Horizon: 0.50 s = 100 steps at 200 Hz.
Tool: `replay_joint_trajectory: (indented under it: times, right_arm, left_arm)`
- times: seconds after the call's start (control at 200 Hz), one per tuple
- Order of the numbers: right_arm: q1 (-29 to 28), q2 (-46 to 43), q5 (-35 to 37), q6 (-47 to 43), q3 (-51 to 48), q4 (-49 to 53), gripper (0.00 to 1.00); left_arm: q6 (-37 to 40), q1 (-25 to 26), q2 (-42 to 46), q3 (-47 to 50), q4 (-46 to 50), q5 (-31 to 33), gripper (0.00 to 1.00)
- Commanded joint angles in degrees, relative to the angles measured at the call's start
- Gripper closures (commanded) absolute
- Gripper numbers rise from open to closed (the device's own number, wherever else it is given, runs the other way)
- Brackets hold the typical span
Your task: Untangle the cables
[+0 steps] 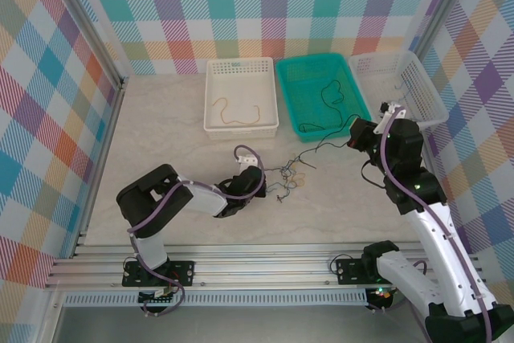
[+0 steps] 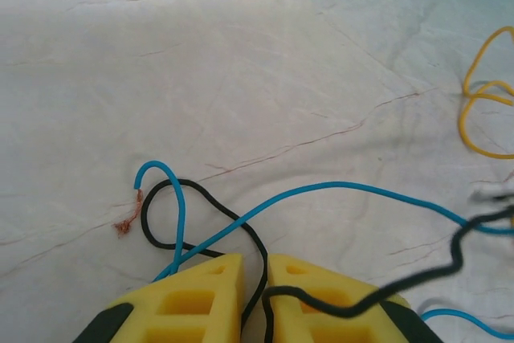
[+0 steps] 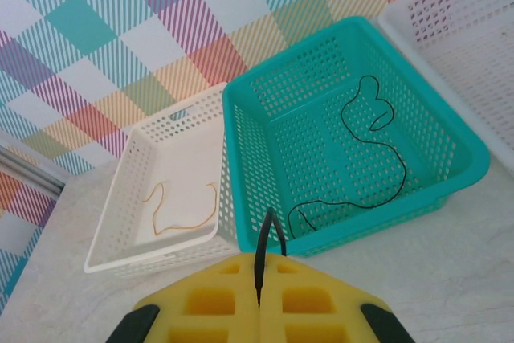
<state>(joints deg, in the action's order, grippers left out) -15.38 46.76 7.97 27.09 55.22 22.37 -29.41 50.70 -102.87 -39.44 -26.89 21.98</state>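
left gripper (image 2: pixel 255 263) is slightly open around a black strand (image 2: pixel 233 216) of the tangle (image 1: pixel 291 178), just in front of the white basket. right gripper (image 3: pixel 259 261) pinches a black cable (image 3: pixel 263 238) by the teal basket's near-right corner.

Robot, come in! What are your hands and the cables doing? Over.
Left gripper part open around thin black cable, crossing thin blue cable. Right gripper shut on black cable loop. Knot of thin cables between them. Nothing blocking.

Two arms (image 1: pixel 193 197) in black and white, looped purple cables (image 1: pixel 384 153), yellow cut-out fingers (image 2: pixel 201 299)
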Motion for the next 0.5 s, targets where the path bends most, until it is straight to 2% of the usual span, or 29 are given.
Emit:
replay_joint_trajectory:
  times: [0.0,0.09,0.18,0.32,0.375,0.43,0.495]
  right_arm:
    - [0.4,-0.4,-1.2,-1.9,0.5,0.0,1.00]
    - [0.4,0.3,-6.7,-2.7,-0.2,-1.4,1.00]
    - [0.4,1.7,-11.9,-2.9,-0.4,-2.3,1.00]
    - [0.4,3.7,-16.9,-2.3,-0.6,-3.6,1.00]
    - [0.4,4.3,-19.2,-2.2,-0.6,-4.3,1.00]
    - [0.4,5.0,-21.4,-2.1,-0.6,-4.9,1.00]
    - [0.4,5.7,-23.5,-2.0,-0.3,-5.4,1.00]
  left_arm:
    - [-1.1,-0.9,2.4,1.8,2.5,0.3,0.81]
    - [1.3,-1.0,4.7,2.8,0.3,-3.5,0.72]
    - [3.6,-0.9,7.4,2.6,0.4,-6.7,0.54]
    - [7.4,-0.7,11.5,1.1,1.7,-11.3,0.30]
    - [8.2,-0.7,12.3,-0.5,3.2,-12.5,0.18]
    - [9.3,-0.6,12.4,-2.5,4.5,-13.9,0.01]
    - [10.6,-0.3,12.2,-4.6,4.9,-14.6,0.00]
